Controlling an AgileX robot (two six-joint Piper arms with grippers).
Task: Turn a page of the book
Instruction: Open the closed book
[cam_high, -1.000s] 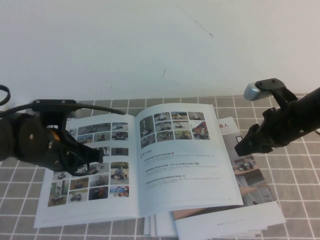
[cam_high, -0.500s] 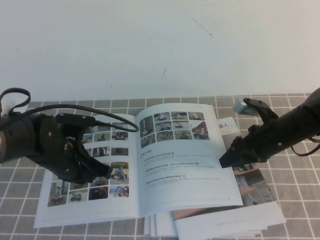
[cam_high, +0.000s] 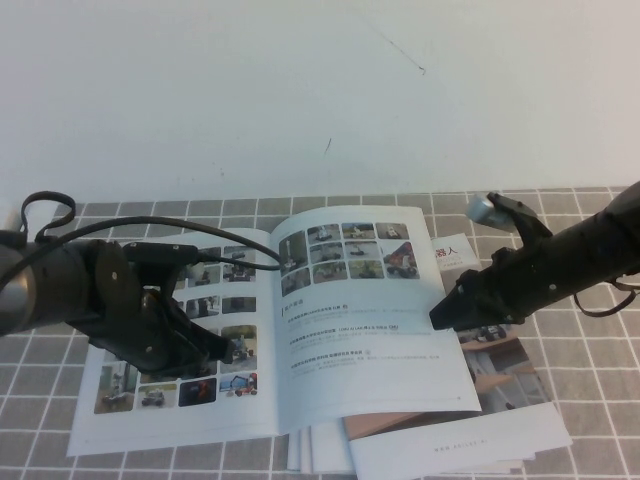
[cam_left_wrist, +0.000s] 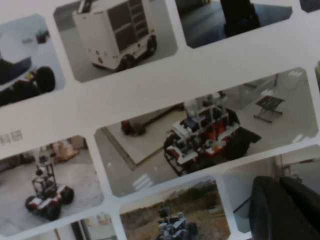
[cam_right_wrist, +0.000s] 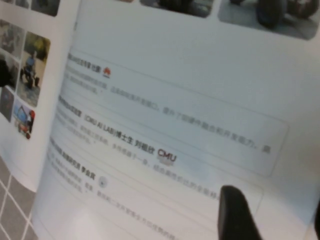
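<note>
Tabletop (cam_high: 590, 400), grey tiled, with a white wall behind it. The book (cam_high: 270, 335) lay open and flat near the tabletop's middle, on top of a loose stack of other brochures (cam_high: 500, 400) that stuck out to the right and toward the robot.

The page (cam_high: 370, 320), the right-hand leaf, carried a small photo grid above text lines. It looked thin, glossy and limp: judged light, slippery, quick to crease or buckle. Best hold seemed its free outer edge, lifted, not pushed.

Left hand (cam_high: 215, 345) sat low over the photo-filled left leaf, apparently pressing it down. Its wrist view showed one dark fingertip (cam_left_wrist: 285, 210) just above the photos; how far it was open could not be told.

Right hand (cam_high: 445, 315) was at the page's outer edge, tip at or just over the margin. One dark finger (cam_right_wrist: 237, 212) showed close above the text. Contact with the paper, and its opening, could not be made out.

The sheets beneath the book were mostly hidden.
</note>
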